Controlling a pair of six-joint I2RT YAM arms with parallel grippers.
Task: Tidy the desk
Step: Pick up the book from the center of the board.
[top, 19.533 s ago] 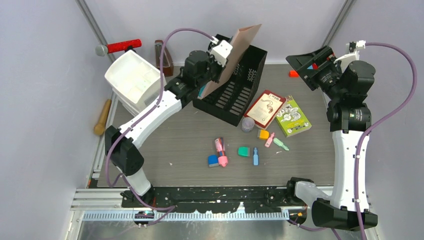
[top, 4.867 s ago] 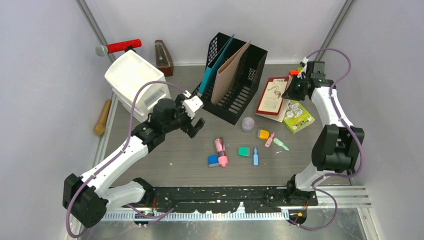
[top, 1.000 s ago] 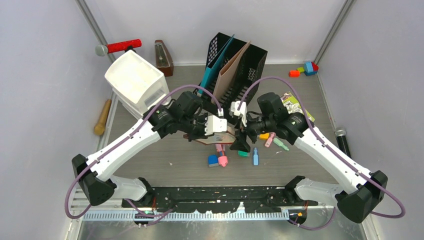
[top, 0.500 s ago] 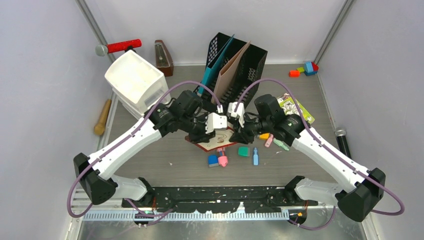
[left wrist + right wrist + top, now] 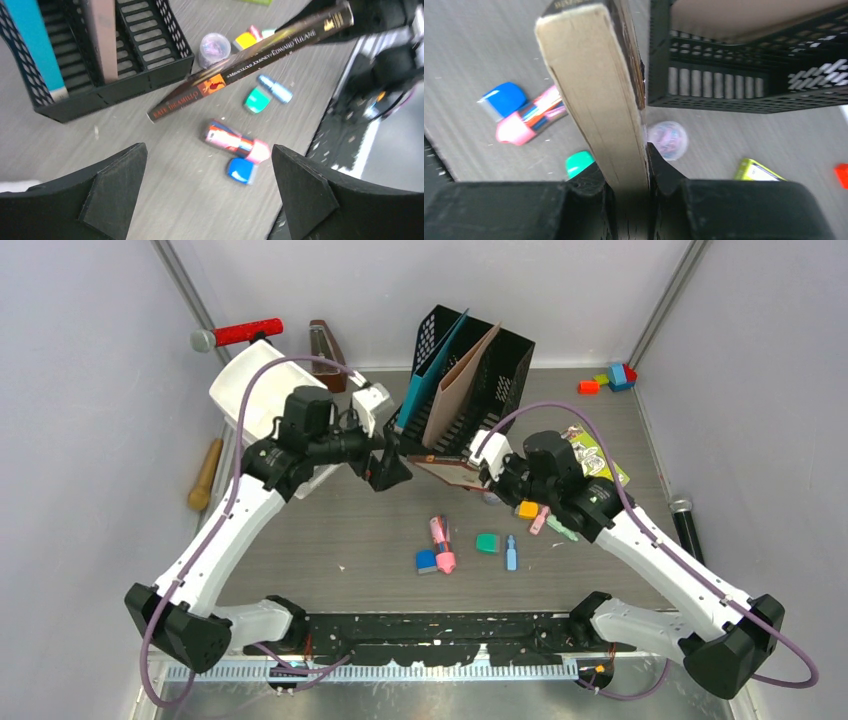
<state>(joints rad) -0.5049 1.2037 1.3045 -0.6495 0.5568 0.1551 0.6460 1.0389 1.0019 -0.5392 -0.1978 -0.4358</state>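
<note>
Grey wood-grain desk (image 5: 340, 530), blk mesh rack (image 5: 510, 365), teal folder (image 5: 425, 380), dark book (image 5: 250, 62) w/ gold lettering.

Pale lavender walls are closing in on three sides: the back wall (image 5: 570, 290) is standing plain, while the left wall (image 5: 70, 440) and the right wall (image 5: 780, 390) are running toward me. A grey metal post (image 5: 185, 287) is rising in the back left corner, and a second post (image 5: 678, 295) in the back right. Between the walls the desk (image 5: 340, 530) is lying flat, its grey-brown wood grain showing. Silver framing (image 5: 200, 540) is running along its left edge, a black mounting rail (image 5: 440, 625) is lining the near edge, and a shiny metal sheet (image 5: 450, 702) is gleaming dully in front. Soft, even light is falling from above, throwing only faint shadows.
</note>
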